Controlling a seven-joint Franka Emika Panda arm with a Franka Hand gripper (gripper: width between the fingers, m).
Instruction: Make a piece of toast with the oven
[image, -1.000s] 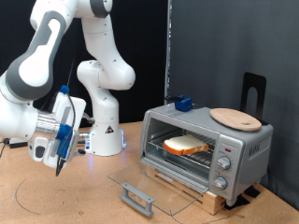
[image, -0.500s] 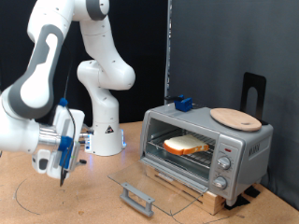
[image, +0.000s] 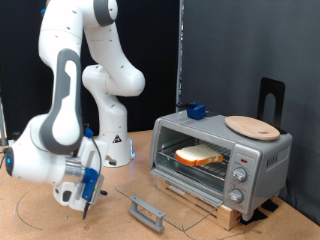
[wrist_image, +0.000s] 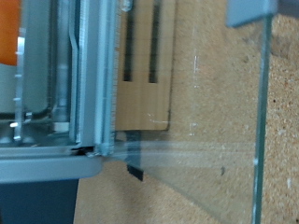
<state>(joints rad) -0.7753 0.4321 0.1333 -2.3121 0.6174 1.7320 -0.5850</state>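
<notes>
The brown surface (image: 40, 215) fills the bottom of the exterior view, and the white arm (image: 70, 80) bends low over it on the exterior view's left. At the exterior view's right sits the oven (image: 222, 155), silver-grey, knobs down its right panel, standing on a wooden base. Its glass door (image: 165, 195) is dropped wide open, lying flat and see-through in front of the opening, with the grey handle (image: 147, 212) at its outer edge. In the wrist view that same glass pane (wrist_image: 196, 112) spreads over the speckled surface, beside the oven's metal front frame.

On the oven's roof there's a round wooden plate (image: 251, 126) towards the exterior view's right, and a small blue-and-black block (image: 194, 111) at the back left corner. Behind the oven stands a black upright bracket (image: 270, 100).

Inside, on the wire rack, lies the piece of toast (image: 201, 155), pale centre, orange-brown crust, flat and well within the cavity. An orange sliver (wrist_image: 7, 33) shows at the edge of the wrist view; too little to say what it is.

And the pincer (image: 84, 196), with blue on it, hangs low just above the surface, near the left edge of the open door, clear of the handle. Nothing between its fingers, and they're wide apart.
</notes>
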